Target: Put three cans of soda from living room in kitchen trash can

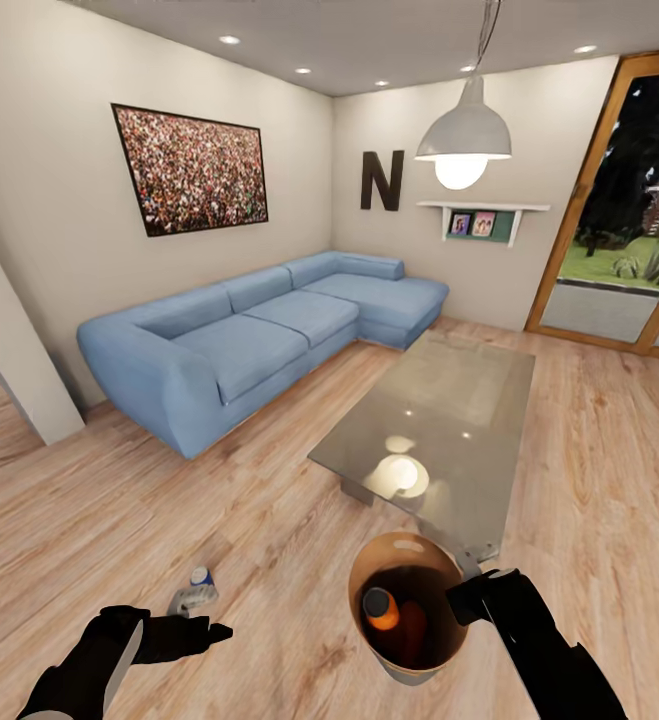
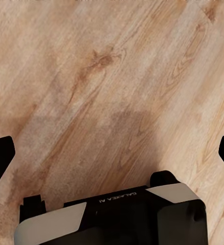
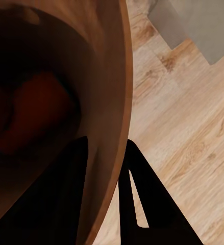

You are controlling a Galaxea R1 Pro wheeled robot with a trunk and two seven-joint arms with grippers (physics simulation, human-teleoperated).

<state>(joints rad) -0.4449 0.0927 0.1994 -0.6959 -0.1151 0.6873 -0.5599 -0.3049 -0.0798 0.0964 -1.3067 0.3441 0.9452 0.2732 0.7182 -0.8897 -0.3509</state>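
Currently held: tash can (image 1: 409, 610), rim pinched between my right gripper (image 3: 109, 173) fingers, just short of the glass table (image 1: 449, 420). Inside: one orange and one red soda can (image 1: 379, 607). Blue soda can (image 1: 197, 588) on the floor, left of the bin. Left gripper (image 1: 204, 632) spread, beside that can. Step, by my reckoning: collecting; next move, close on the blue one.

The light wood plank floor (image 1: 89, 520) bears a blue can (image 1: 195, 589) lying on its side.
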